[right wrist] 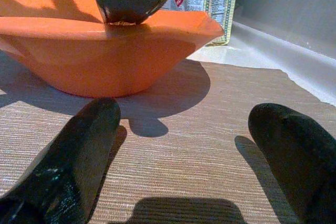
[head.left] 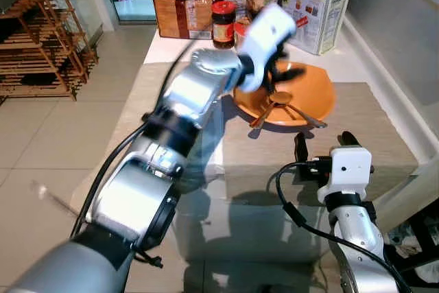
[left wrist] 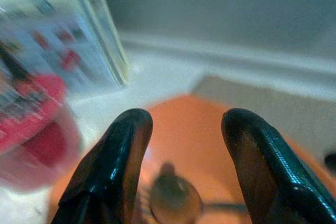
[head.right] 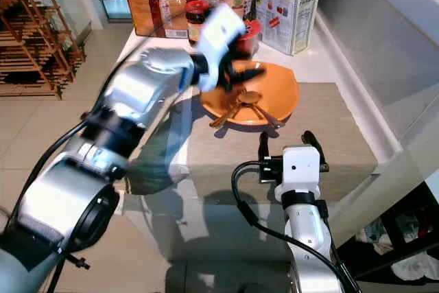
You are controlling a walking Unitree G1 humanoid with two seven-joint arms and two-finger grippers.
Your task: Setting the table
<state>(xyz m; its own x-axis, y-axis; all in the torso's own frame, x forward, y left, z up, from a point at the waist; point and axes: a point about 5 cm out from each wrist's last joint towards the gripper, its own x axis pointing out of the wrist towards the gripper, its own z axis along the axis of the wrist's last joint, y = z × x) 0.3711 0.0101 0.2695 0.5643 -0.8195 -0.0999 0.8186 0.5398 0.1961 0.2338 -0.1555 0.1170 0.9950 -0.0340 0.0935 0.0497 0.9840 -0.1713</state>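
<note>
We are looking down at a table covered by a beige placemat [head.left: 357,135], and an orange plate [head.left: 312,90] is sitting at its far side. A spoon [head.left: 278,99] and what looks like a fork [head.left: 305,116] are lying across the near part of the plate, their handles crossing and sticking out over its rim; the blur is making it hard to tell the cutlery apart. Our left arm is reaching across the table, and the left gripper [left wrist: 184,156] is hovering just above the plate with its fingers spread apart and nothing between them, the spoon bowl showing below the gap. Our right gripper [right wrist: 189,150] is resting low over the placemat on the near side of the plate, its two black fingers [head.left: 300,147] spread wide and holding nothing, pointing at the plate's outer wall without touching it. Behind the plate, at the back of the table, groceries are standing close together: a jar with a red lid [head.left: 223,22], a brown box and a white carton [head.left: 317,5]. A wooden rack [head.left: 41,39] is standing on the tiled floor to the left.
</note>
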